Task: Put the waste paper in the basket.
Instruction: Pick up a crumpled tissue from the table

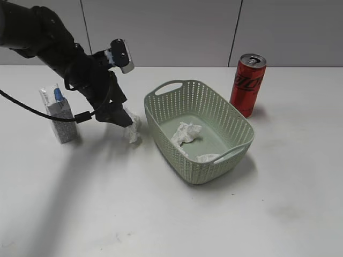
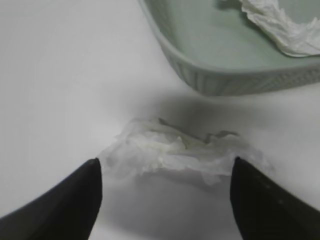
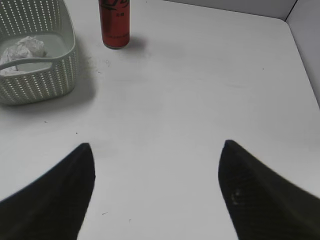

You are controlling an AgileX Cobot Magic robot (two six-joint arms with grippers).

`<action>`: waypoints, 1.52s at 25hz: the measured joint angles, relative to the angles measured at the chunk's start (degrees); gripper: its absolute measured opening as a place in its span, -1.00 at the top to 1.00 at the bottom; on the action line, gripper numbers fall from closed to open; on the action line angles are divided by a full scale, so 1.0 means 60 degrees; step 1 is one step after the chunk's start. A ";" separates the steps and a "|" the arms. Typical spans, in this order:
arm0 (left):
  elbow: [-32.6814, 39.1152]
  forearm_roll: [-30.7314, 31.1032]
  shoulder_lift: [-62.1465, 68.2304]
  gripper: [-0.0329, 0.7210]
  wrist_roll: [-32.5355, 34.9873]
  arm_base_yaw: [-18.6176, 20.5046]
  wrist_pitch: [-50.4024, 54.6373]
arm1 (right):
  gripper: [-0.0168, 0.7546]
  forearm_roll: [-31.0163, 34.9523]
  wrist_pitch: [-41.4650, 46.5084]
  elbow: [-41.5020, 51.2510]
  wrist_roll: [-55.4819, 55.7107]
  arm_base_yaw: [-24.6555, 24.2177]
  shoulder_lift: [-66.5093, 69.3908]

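A crumpled scrap of white waste paper (image 1: 132, 127) lies on the table just left of the sage-green basket (image 1: 236, 124). In the left wrist view this scrap (image 2: 175, 152) lies just ahead of my open left gripper (image 2: 165, 170), between its fingertips, with the basket wall (image 2: 215, 80) beyond. In the exterior view my left gripper (image 1: 127, 121) is low at the scrap. Two more scraps lie inside the basket: one mid-floor (image 1: 185, 132), one near the front rim (image 1: 207, 158). My right gripper (image 3: 156, 150) is open and empty over bare table; it does not show in the exterior view.
A red drink can (image 1: 248, 84) stands right of the basket and shows in the right wrist view (image 3: 115, 22). A grey-speckled packet (image 1: 59, 113) with a blue-and-white top stands upright at the left, near my left arm. The basket (image 3: 37, 75) shows at the right wrist view's upper left.
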 joint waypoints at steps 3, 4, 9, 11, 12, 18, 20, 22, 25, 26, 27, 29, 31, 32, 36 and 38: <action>-0.0304 -0.0325 0.0388 -0.65 0.0108 -0.0009 0.0292 | -0.55 0.0000 0.0000 0.0000 0.0000 0.0000 0.0000; -0.0394 -0.0381 0.0476 -0.65 0.0180 -0.0019 0.0356 | -0.55 0.0000 0.0000 0.0000 0.0000 0.0000 0.0000; -0.0743 -0.0496 0.1006 -0.65 0.0321 -0.0085 0.0554 | -0.55 -0.0011 0.0000 0.0000 0.0009 0.0000 0.0000; -0.0743 -0.0532 0.1158 -0.65 0.0357 -0.0107 0.0575 | -0.55 -0.0011 0.0000 0.0000 0.0009 0.0000 0.0000; -0.0745 -0.0552 0.1267 -0.65 0.0383 -0.0116 0.0573 | -0.55 -0.0011 0.0000 0.0000 0.0009 0.0000 0.0000; -0.0814 -0.0855 0.1637 -0.65 0.0448 -0.0206 0.0560 | -0.56 -0.0190 0.0000 0.0000 0.0269 0.0000 0.0000; -0.0826 -0.0889 0.1658 -0.65 0.0448 -0.0249 0.0531 | -0.56 -0.0198 0.0000 0.0000 0.0311 0.0000 0.0000; -0.0826 -0.0922 0.1658 -0.65 0.0448 -0.0263 0.0523 | -0.56 -0.0196 0.0000 0.0000 0.0322 0.0000 0.0000; -0.0826 -0.1139 0.1686 -0.61 0.0448 -0.0272 0.0523 | -0.56 -0.0196 0.0000 0.0000 0.0329 0.0000 0.0000; -0.0826 -0.1347 0.1717 -0.57 0.0448 -0.0272 0.0523 | -0.56 -0.0196 0.0000 0.0000 0.0329 0.0000 0.0000; -0.0826 -0.1579 0.1739 -0.52 0.0448 -0.0272 0.0523 | -0.56 -0.0196 0.0000 0.0000 0.0329 0.0000 0.0000; -0.0826 -0.2016 0.1758 -0.35 0.0448 -0.0276 0.0523 | -0.55 -0.0200 0.0000 0.0000 0.0329 0.0000 0.0000; -0.0826 -0.2208 0.1769 -0.14 0.0448 -0.0288 0.0532 | -0.55 -0.0200 0.0000 0.0000 0.0329 0.0000 0.0000; -0.0826 -0.2222 0.1769 -0.01 0.0448 -0.0296 0.0532 | -0.55 -0.0209 0.0000 0.0000 0.0329 0.0000 0.0000; -0.0826 -0.2140 0.1769 0.59 0.0448 -0.0296 0.0553 | -0.55 -0.0221 0.0000 0.0000 0.0341 0.0000 0.0000; -0.0826 -0.1993 0.1769 0.80 0.0448 -0.0296 0.0564 | -0.55 -0.0221 0.0000 0.0000 0.0344 0.0000 0.0000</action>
